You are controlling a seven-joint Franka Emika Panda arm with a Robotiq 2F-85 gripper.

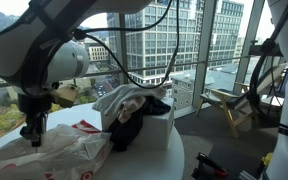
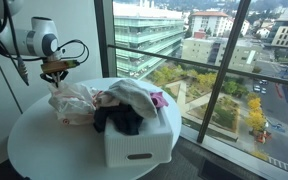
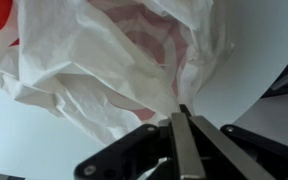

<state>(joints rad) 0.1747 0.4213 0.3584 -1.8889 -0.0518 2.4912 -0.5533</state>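
Note:
A crumpled white plastic bag [image 3: 94, 60] with red print lies on the round white table [image 3: 249, 60]. In the wrist view my gripper [image 3: 182, 112] comes in from the bottom, and its two fingers are pressed together on a fold of the bag's edge. In both exterior views the gripper [image 1: 34, 130] [image 2: 56, 76] hangs straight down onto the bag [image 1: 59, 152] [image 2: 72, 103]. The bag lies beside a white laundry basket [image 2: 134, 148].
The basket [image 1: 149, 132] is heaped with white, black and pink clothes [image 2: 129, 100] and stands close to the bag. The table edge [image 2: 44, 170] curves round near a glass wall [image 2: 199, 60]. A wooden chair [image 1: 229, 105] stands on the floor beyond.

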